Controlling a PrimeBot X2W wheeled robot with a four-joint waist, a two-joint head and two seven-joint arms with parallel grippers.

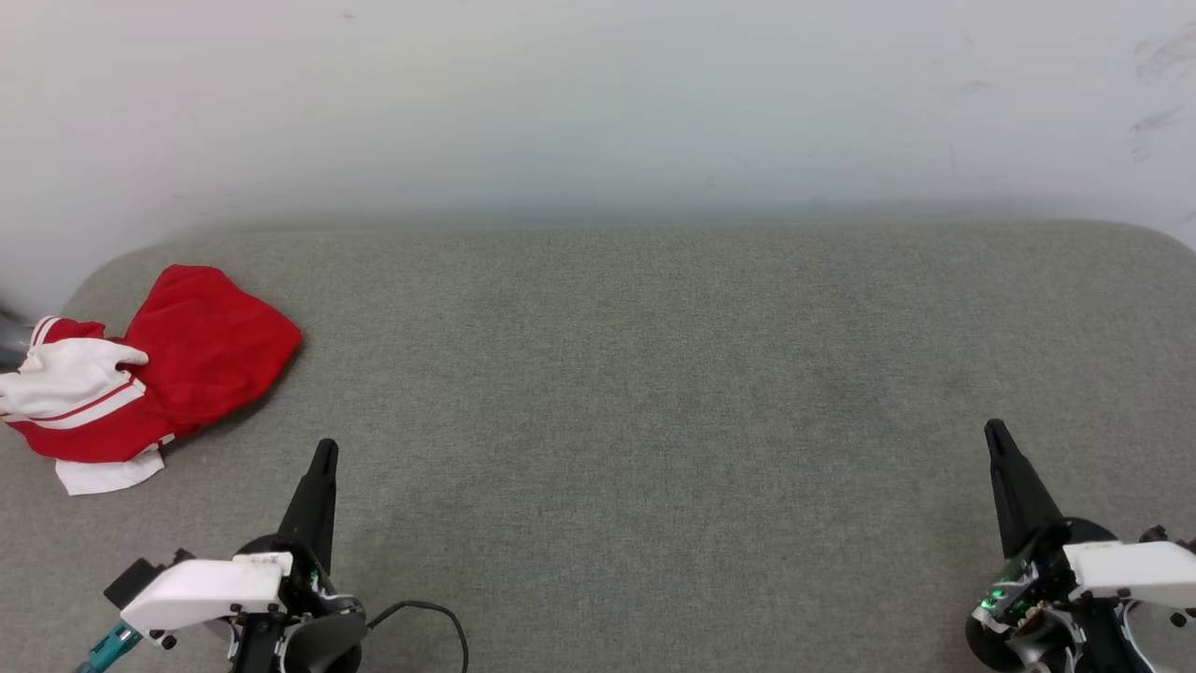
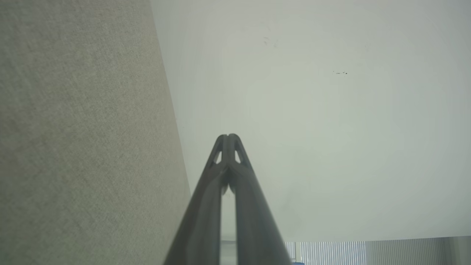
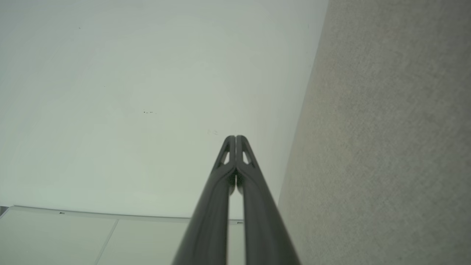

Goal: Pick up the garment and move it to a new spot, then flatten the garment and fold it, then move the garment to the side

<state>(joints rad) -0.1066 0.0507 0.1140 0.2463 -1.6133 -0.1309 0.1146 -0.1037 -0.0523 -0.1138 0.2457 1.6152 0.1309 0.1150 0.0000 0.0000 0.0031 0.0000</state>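
Garment: crumpled red jersey T-shirt with white sleeves (image 1: 201, 360), ten o'clock of my left gripper (image 1: 324, 451), the nearer one.
Grip: left gripper and right gripper (image 1: 996, 432) both clenched, empty.

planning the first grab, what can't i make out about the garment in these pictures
Head view: the garment lies crumpled; its own folds hide its front and neckline.
Head view: the left edge cuts off its white sleeve.
Head view: grey blur beside it, too unclear to name.
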